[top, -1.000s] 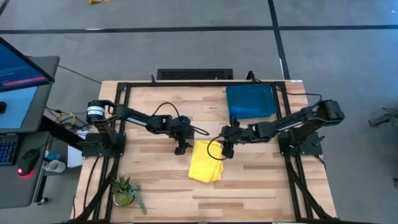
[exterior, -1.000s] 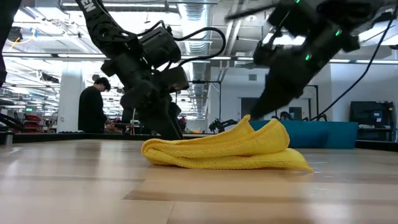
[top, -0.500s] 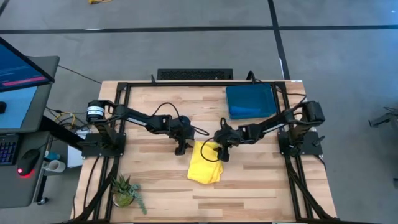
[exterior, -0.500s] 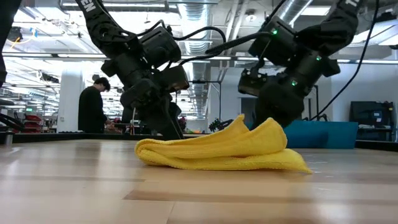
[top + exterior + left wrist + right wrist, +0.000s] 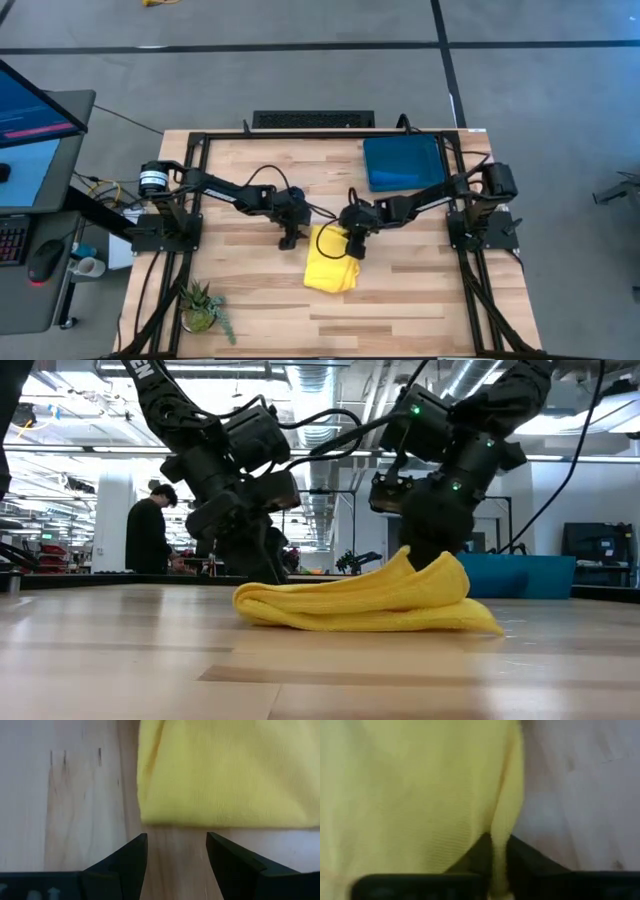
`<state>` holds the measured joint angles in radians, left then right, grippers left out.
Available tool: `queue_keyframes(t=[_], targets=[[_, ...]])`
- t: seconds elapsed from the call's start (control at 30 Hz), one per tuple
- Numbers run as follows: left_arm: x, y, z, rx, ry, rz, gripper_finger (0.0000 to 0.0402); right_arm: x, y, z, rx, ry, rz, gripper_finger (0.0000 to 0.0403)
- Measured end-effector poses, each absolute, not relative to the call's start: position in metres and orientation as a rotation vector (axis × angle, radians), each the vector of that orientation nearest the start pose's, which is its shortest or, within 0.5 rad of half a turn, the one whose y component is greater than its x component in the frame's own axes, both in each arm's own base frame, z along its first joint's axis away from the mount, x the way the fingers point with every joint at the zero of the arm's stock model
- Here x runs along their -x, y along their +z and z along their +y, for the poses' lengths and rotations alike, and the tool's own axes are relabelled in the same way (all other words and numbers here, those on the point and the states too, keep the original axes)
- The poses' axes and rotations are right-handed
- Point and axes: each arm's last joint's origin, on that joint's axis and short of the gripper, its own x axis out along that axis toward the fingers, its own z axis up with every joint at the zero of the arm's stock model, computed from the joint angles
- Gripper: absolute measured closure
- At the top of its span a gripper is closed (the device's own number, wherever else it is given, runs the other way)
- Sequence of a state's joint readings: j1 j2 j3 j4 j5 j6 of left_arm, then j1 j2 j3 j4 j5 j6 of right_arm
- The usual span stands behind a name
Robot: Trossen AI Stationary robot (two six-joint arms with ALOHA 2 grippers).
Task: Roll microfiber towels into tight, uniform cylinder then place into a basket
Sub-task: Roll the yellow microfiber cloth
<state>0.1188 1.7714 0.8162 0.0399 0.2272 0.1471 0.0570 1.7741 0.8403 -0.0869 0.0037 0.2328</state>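
The right gripper (image 5: 499, 857) has its two dark fingers (image 5: 472, 857) pinched on a fold of the yellow towel (image 5: 410, 795). The cloth runs right between them, and the fold stands up from the rest of the towel. In the low view the right gripper (image 5: 432, 550) comes down onto the raised hump of the yellow towel (image 5: 370, 600).

The left gripper (image 5: 176, 852) has its fingers (image 5: 127, 857) apart, with bare wood showing in the gap. The edge of the yellow towel (image 5: 225, 775) lies just past the fingertips and does not touch them. Nothing is held there. In the low view the left gripper (image 5: 262, 565) sits low by the other end of the towel.

Seen from above, the yellow towel (image 5: 330, 265) lies folded near the middle of the table (image 5: 250, 300), between the left gripper (image 5: 288, 238) and the right gripper (image 5: 353, 243). The basket (image 5: 402, 163), a dark teal bin, sits at the far right corner of the table, well apart from the towel. A small plant (image 5: 200, 305) stands near the front left corner. A person (image 5: 150, 530) stands in the room behind.
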Motion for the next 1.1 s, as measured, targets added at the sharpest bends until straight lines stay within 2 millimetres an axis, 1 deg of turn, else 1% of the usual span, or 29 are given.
queue_keyframes(t=[0.13,0.17,0.33,0.47,0.7,0.8,0.87,1.0,1.1], targets=[[-0.317,0.122,0.031,0.008,-0.177,0.916,0.0207,-0.318,0.121,0.02,-0.175,-0.048,1.048,0.038],[-0.316,0.122,0.031,0.01,-0.178,0.93,0.0207,-0.319,0.121,0.02,-0.158,-0.036,1.049,0.0389],[-0.309,0.13,0.03,0.017,-0.181,0.969,0.0207,-0.321,0.126,0.03,-0.047,-0.039,1.053,0.0382],[-0.304,0.142,0.029,0.028,-0.199,0.973,0.0207,-0.324,0.135,0.041,0.063,-0.066,1.09,0.0395],[-0.297,0.156,0.027,0.066,-0.243,0.964,0.0207,-0.327,0.149,0.071,0.233,-0.057,1.064,0.039],[-0.297,0.157,0.027,0.07,-0.255,0.954,0.0207,-0.323,0.151,0.087,0.391,-0.06,1.042,0.0397],[-0.299,0.158,0.027,0.069,-0.256,0.936,0.0207,-0.322,0.152,0.094,0.459,-0.048,1.027,0.0397],[-0.303,0.159,0.027,0.1,-0.252,0.893,0.0207,-0.32,0.152,0.1,0.509,-0.077,1.013,0.0392],[-0.306,0.161,0.027,0.095,-0.253,0.858,0.0207,-0.318,0.153,0.103,0.582,-0.089,1.003,0.0396]])
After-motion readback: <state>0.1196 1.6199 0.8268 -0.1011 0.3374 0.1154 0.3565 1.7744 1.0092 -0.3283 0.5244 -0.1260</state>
